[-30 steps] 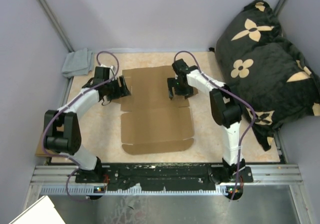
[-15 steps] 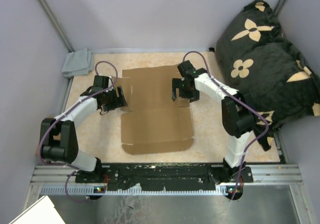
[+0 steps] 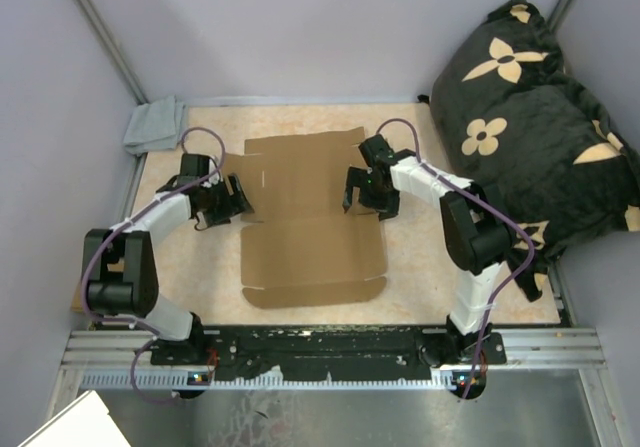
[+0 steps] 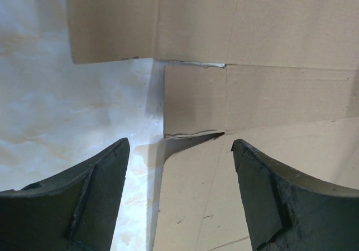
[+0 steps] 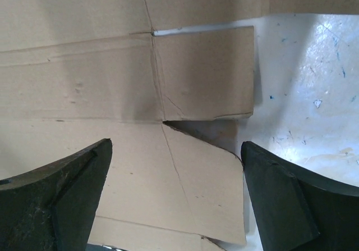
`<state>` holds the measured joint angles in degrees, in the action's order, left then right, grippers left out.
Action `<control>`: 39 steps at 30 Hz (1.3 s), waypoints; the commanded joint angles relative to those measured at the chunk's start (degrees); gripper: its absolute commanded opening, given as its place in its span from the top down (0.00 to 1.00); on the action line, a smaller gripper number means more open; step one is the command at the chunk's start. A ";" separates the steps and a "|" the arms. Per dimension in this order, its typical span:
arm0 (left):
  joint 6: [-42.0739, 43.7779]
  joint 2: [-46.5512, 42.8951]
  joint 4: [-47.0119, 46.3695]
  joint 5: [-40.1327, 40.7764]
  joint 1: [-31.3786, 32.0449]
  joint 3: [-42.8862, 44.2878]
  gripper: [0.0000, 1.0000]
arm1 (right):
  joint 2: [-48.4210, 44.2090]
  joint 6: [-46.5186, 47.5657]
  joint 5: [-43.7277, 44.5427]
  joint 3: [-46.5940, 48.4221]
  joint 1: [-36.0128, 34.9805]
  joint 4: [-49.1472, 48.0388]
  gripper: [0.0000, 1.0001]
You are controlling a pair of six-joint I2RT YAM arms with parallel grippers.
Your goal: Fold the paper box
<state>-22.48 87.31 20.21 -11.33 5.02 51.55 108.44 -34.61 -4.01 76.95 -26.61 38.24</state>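
Note:
The paper box (image 3: pixel 310 222) lies flat and unfolded on the beige table, plain brown cardboard with flaps and creases. My left gripper (image 3: pixel 238 197) is open at the box's left edge, level with its small side flap (image 4: pixel 193 99); its fingers straddle the edge of the lower panel (image 4: pixel 190 200). My right gripper (image 3: pixel 362 193) is open at the box's right edge, its fingers either side of the right side flap (image 5: pixel 205 71) and the rounded panel corner (image 5: pixel 207 195). Neither gripper holds anything.
A grey folded cloth (image 3: pixel 154 125) lies at the back left corner. A black cushion with cream flowers (image 3: pixel 540 117) fills the right side. Grey walls enclose the back and sides. The arm bases stand on the black rail (image 3: pixel 320 352) at the near edge.
Both grippers have moved toward the near side along the box's edges. The left one drew slightly outward to the left; the right one shifted right to the box's right edge.

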 commanded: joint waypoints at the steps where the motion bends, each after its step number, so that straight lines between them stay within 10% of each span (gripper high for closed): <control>1: -2.00 2.95 -2.07 -5.43 0.00 0.80 0.20 | -0.91 -1.77 -0.60 0.91 0.55 -2.61 0.01; 21: -3.38 6.04 -5.29 -8.81 0.08 1.70 0.51 | -0.96 -1.25 -0.81 1.72 1.11 -2.03 0.01; 39: -3.53 6.05 -6.13 -7.20 3.21 4.90 0.54 | -0.52 -0.70 -1.97 1.91 1.12 -1.94 0.01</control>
<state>-26.00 92.66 15.18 -19.40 7.11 53.69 108.44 -35.18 -5.15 76.95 -25.69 37.26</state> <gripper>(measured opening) 0.463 0.990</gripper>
